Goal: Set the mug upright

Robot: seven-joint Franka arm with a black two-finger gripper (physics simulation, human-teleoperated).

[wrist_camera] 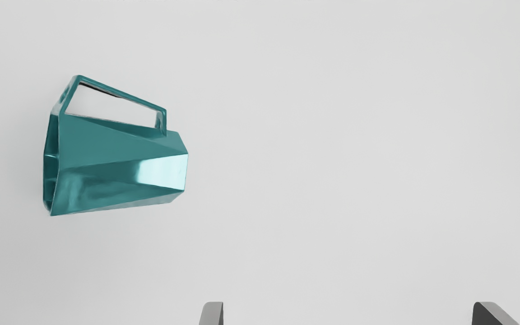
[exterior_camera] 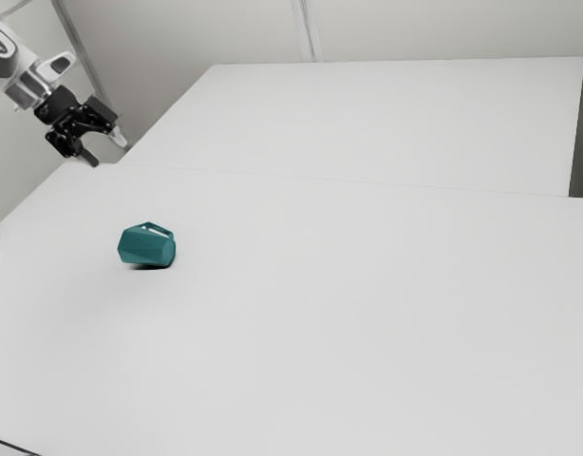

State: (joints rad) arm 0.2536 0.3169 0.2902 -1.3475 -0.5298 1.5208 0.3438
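Fingers (wrist_camera: 211,314) parted and empty, the tool (exterior_camera: 107,152) hangs well apart from the mug (exterior_camera: 147,246), tipped on its side on the counter (exterior_camera: 367,313); approach seems due, then gripping and righting.

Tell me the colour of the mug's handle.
The handle is teal, like the mug's body; it shows best in the wrist view.

Lighting bright and even across the white table (exterior_camera: 367,323); light source not determinable. A small dark shadow lies beneath the mug (exterior_camera: 146,247). Wrist view: strong white glare on one facet near the mug's base.
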